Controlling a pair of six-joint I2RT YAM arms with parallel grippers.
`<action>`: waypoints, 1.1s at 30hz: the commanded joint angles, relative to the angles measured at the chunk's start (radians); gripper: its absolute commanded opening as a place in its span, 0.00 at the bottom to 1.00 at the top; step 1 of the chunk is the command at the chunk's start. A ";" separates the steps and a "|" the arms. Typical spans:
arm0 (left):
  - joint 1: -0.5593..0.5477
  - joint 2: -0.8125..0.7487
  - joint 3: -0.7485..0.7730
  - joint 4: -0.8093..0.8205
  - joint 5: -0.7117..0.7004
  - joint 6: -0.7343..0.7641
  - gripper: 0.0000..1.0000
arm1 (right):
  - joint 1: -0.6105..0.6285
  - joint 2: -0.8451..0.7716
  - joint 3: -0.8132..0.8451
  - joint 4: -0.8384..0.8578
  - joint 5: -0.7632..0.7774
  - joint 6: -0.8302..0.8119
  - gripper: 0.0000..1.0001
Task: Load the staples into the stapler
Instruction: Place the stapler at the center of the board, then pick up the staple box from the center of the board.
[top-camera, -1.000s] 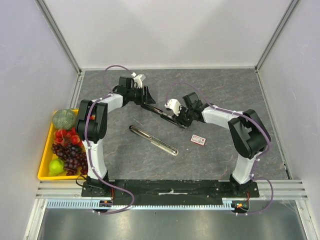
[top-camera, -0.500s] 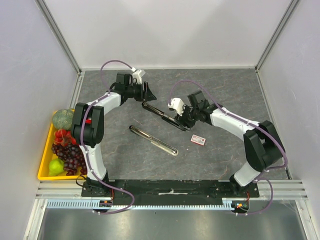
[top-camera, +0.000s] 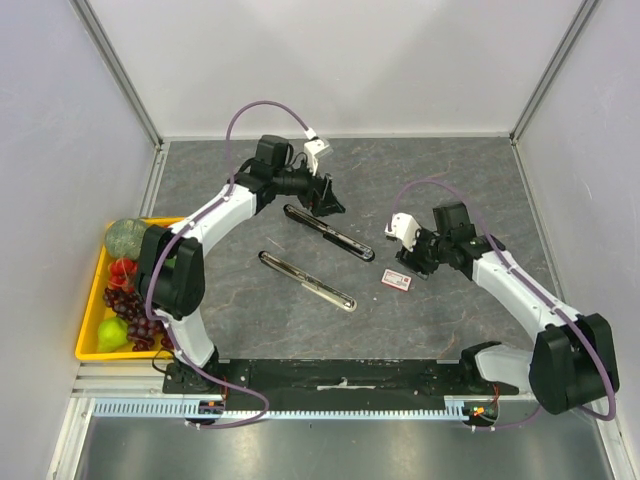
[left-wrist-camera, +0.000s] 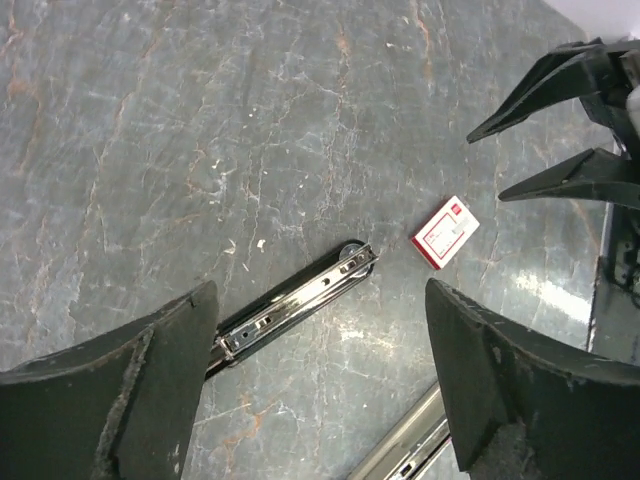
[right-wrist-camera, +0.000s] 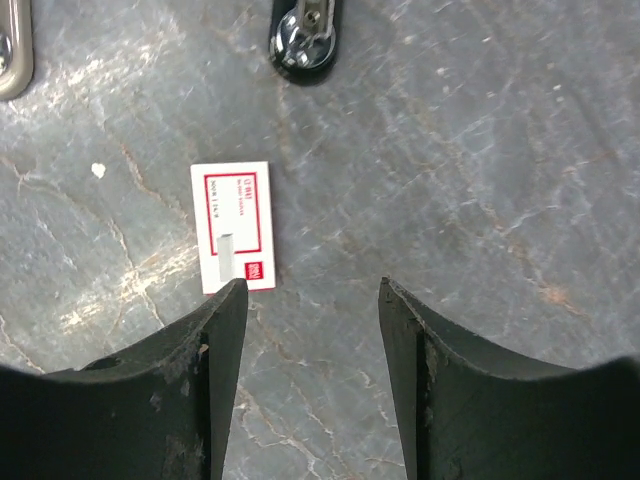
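since the right gripper (right-wrist-camera: 312, 290) hangs low with its fingers spread and nothing between them, we judge the step in hand to be fetching the staples. the box (right-wrist-camera: 233, 227), white with red print, lies flat on the table (top-camera: 450, 190). it sits off to one side of the gap between our fingers, its near corner just at one fingertip, not inside the gap. two staplers lie opened out flat, well apart from the box: a black one (top-camera: 328, 232) near the left gripper (top-camera: 331, 205), whose fingers are also spread and empty, and a silver one (top-camera: 306, 281) nearer our bases. next we need to shift the right gripper sideways until the box lies between the fingers, then lower and close gently. the box is thin and flat, so we expect it may slide or tip.
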 joint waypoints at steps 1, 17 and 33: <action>-0.028 -0.032 0.034 -0.043 -0.005 0.120 0.94 | 0.007 0.005 -0.037 -0.026 0.014 -0.052 0.62; -0.465 0.075 0.157 -0.298 -0.387 0.583 1.00 | -0.449 -0.193 -0.023 -0.043 -0.139 0.002 0.62; -0.573 0.370 0.358 -0.384 -0.464 0.769 1.00 | -0.837 -0.240 0.005 -0.130 -0.363 -0.026 0.62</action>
